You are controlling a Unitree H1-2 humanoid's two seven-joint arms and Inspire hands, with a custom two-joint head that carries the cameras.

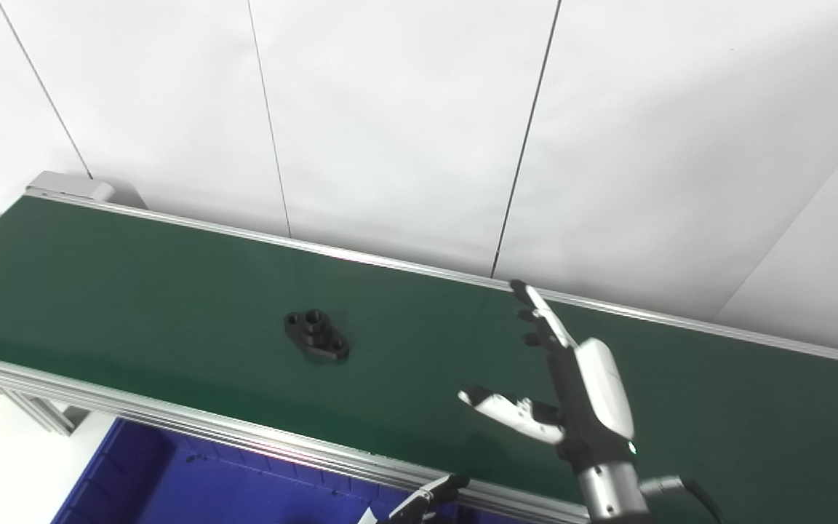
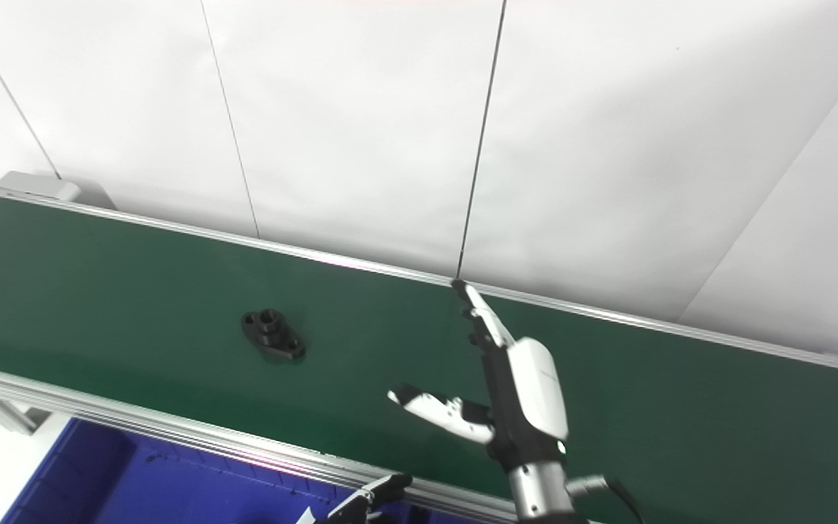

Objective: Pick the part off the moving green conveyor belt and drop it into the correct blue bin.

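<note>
A small black flanged part [image 1: 316, 335] lies on the green conveyor belt [image 1: 135, 284], left of centre; it also shows in the right eye view [image 2: 273, 333]. My right hand [image 1: 572, 386] is open above the belt, fingers stretched toward the far rail and thumb pointing left, well to the right of the part and empty. Only the fingertips of my left hand [image 1: 426, 498] show at the bottom edge, below the belt's near rail. A blue bin [image 1: 193, 480] sits under the belt's near edge at bottom left.
Aluminium rails [image 1: 172, 418] run along both long sides of the belt. A white panelled wall [image 1: 419, 131] stands behind it. A grey end housing [image 1: 70, 188] sits at the belt's far left corner.
</note>
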